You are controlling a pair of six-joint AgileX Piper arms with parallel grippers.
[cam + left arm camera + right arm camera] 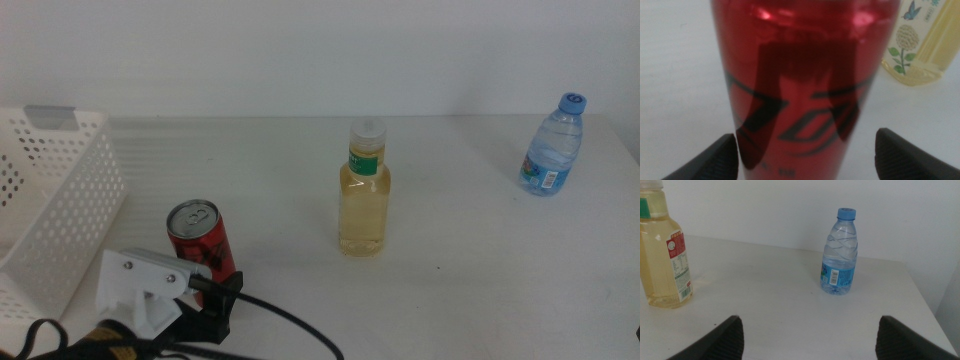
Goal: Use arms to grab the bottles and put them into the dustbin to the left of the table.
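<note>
Your left gripper [215,290] sits at the table's [480,280] near-left, jaws either side of the can [200,240]. Dustbin [50,210] left of it; tall bottle [364,190] centre; water bottle [553,145] far right.

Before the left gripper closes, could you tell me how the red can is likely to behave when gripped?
The red can stands upright between the open left gripper, so it should lift straight. Its glossy curved wall looks slick and may slip under a light grip. It is probably thin metal, so a hard squeeze could dent it. Whether it is full cannot be seen.
</note>
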